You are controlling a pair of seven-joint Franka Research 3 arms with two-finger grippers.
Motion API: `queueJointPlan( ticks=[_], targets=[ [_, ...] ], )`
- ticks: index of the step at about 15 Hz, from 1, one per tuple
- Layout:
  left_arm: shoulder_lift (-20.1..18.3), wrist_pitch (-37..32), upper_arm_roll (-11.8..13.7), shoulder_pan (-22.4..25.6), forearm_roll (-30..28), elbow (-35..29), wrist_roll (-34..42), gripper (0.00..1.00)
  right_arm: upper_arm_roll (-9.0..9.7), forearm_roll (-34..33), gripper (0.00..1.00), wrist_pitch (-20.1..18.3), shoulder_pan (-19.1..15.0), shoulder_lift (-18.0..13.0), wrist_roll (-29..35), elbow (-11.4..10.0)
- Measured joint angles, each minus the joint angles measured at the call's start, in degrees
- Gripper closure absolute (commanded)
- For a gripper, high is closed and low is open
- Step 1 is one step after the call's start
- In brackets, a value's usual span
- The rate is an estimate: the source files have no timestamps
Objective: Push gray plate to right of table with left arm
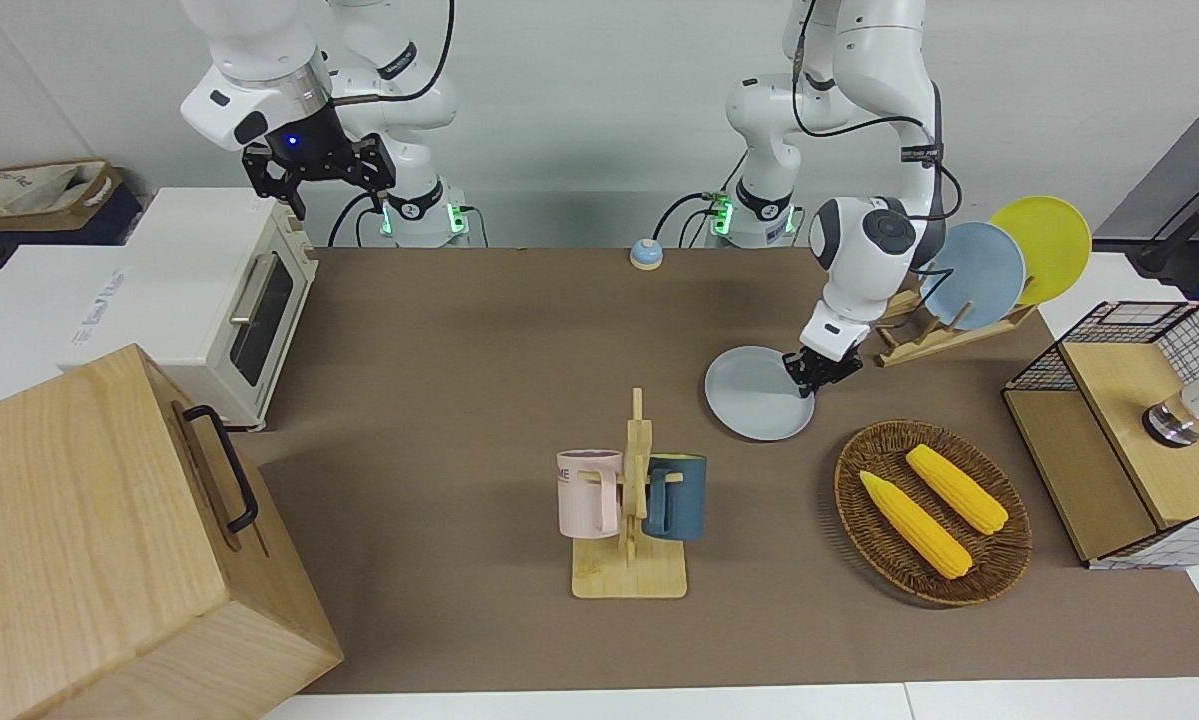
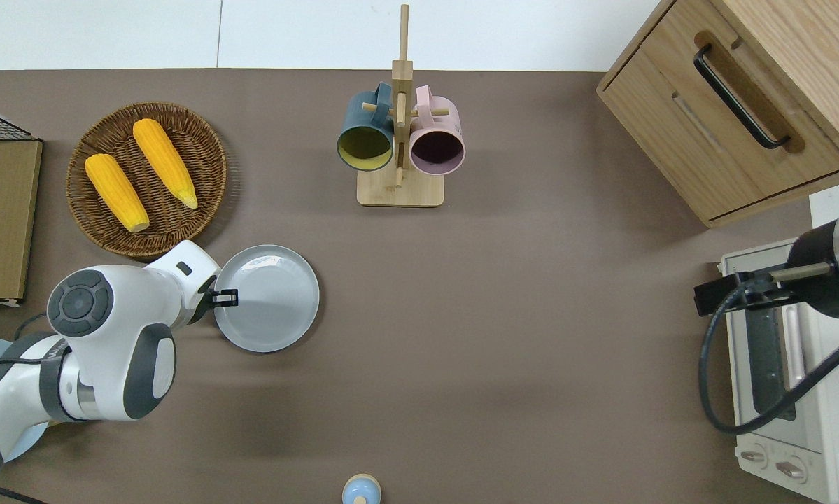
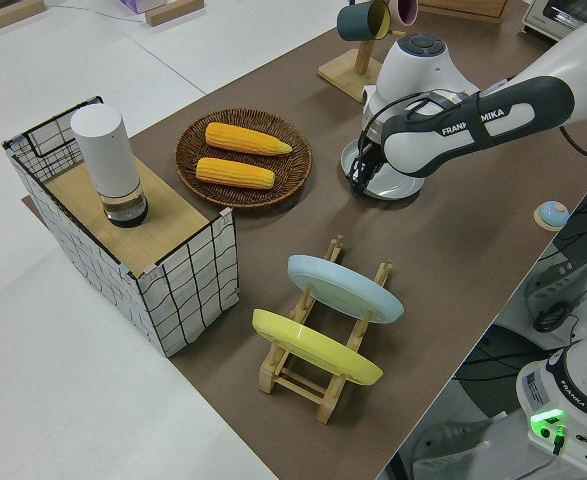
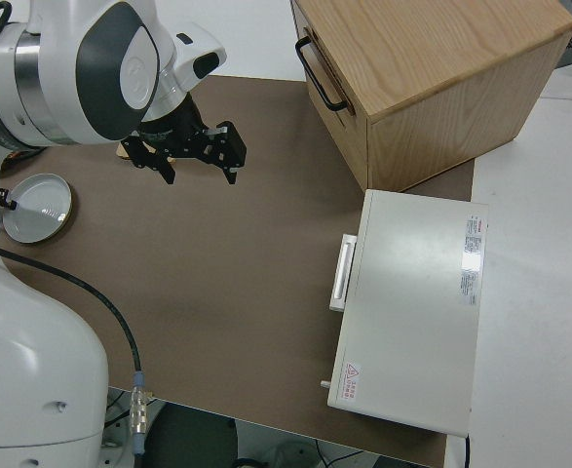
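The gray plate (image 1: 757,392) (image 2: 266,298) (image 3: 393,178) is seen lying flat on the brown surface (image 1: 479,340) (image 2: 517,336), toward the left arm's end, just nearer to the robots than the wicker basket (image 1: 931,512) (image 2: 146,178) that holds two corn cobs (image 2: 139,171), and nearer to the robots than the mug rack (image 1: 631,520) (image 2: 399,126). The left gripper (image 1: 806,372) (image 2: 226,298) is lowered to the plate's edge on the side toward the left arm's end, so the plate lies between it and the table's middle. Its fingers (image 2: 227,299) are drawn narrowly together, and their tips are set at the rim; whether they touch the rim or the plate floor just inside it cannot be told. The right arm is parked, and its gripper's (image 1: 319,170) (image 4: 190,156) fingers (image 4: 232,161) are spread wide.
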Motion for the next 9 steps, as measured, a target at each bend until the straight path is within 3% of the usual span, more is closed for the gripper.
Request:
queueJointPlan(
  ticks=[9],
  targets=[
    [-0.3,0.0,-0.1,-2.1,0.0,0.0,-3.6,1.00,0.00,0.0,0.017,0.0,0.0,0.0,0.0,0.0]
  ],
)
